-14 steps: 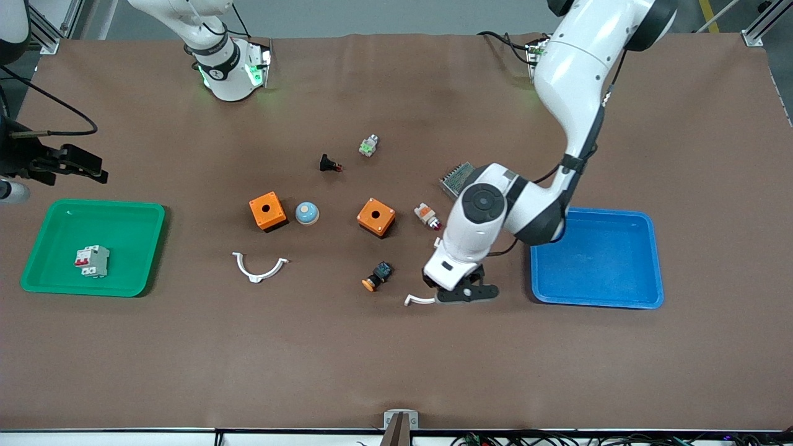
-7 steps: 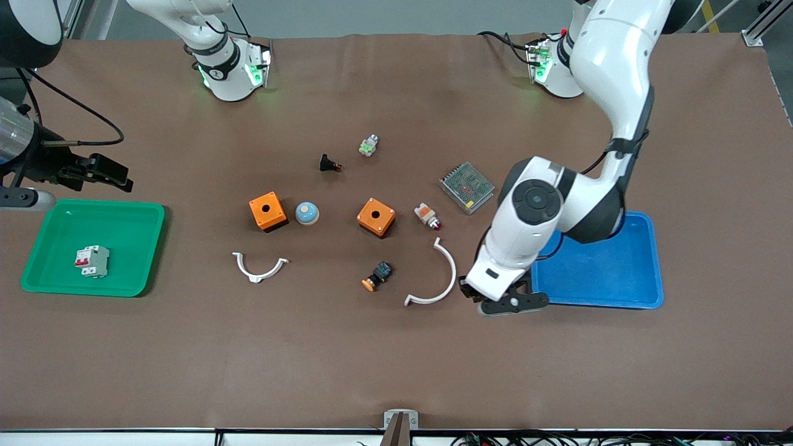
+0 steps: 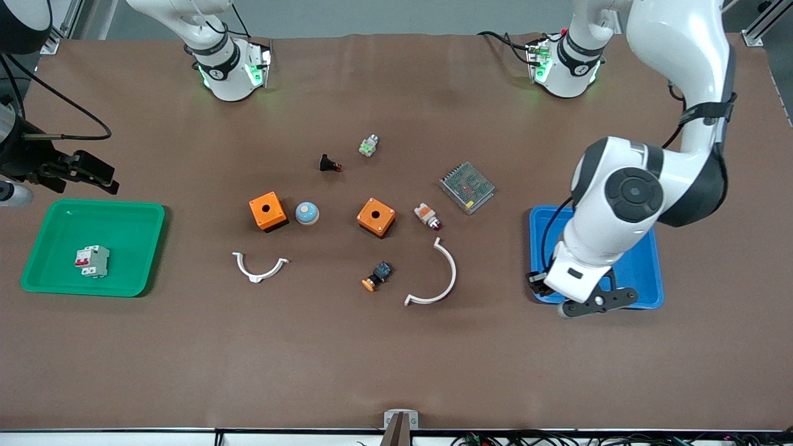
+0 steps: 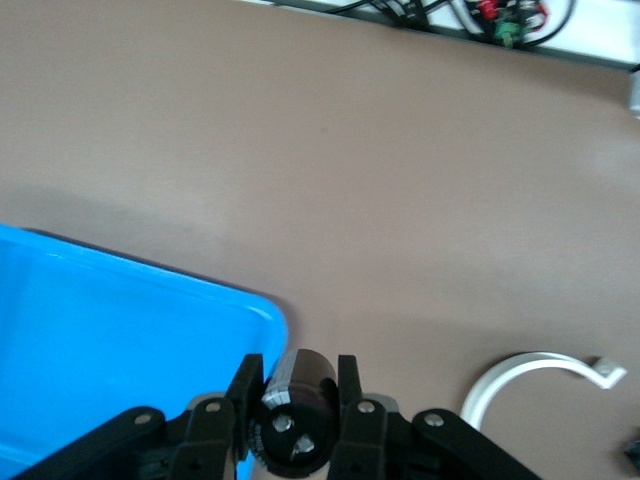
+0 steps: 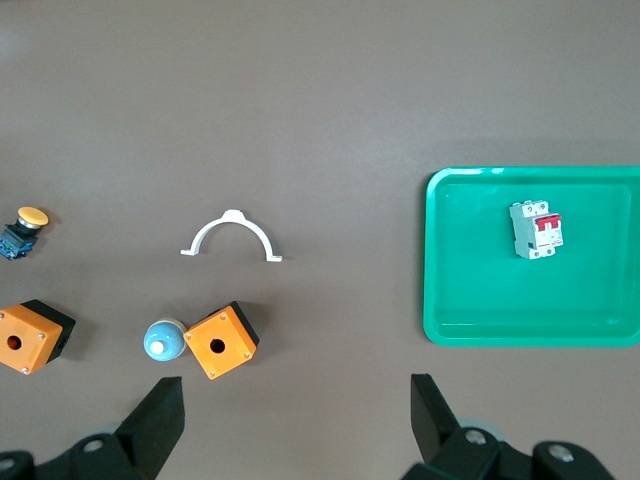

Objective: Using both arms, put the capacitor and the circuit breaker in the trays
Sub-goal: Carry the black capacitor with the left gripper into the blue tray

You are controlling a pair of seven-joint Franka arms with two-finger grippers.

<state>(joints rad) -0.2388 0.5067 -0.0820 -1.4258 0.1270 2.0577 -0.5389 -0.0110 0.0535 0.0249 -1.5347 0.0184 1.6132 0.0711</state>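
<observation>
My left gripper (image 3: 596, 302) hangs over the near edge of the blue tray (image 3: 644, 260), at the corner toward the right arm's end. In the left wrist view it (image 4: 297, 372) is shut on the capacitor (image 4: 297, 400), a small dark cylinder with a lighter end, above the corner of the blue tray (image 4: 100, 330). The hand hides the capacitor in the front view. The circuit breaker (image 3: 92, 261) lies in the green tray (image 3: 130, 248). My right gripper (image 3: 102, 176) is open and empty over the table beside that tray. The right wrist view shows it (image 5: 295, 415), the breaker (image 5: 536, 229) and the tray (image 5: 480, 290).
Mid-table lie two orange boxes (image 3: 267, 211) (image 3: 376, 217), a blue dome (image 3: 306, 213), two white curved clips (image 3: 259, 267) (image 3: 437, 279), an orange-capped switch (image 3: 377, 275), a white-and-orange switch (image 3: 427, 215), a grey mesh module (image 3: 467, 187), a black push-button (image 3: 329, 164) and a green-white part (image 3: 368, 145).
My left arm has carried the capacitor from beside the larger white clip over to the blue tray's near corner, uncovering the clip. My right gripper has shifted slightly beside the green tray.
</observation>
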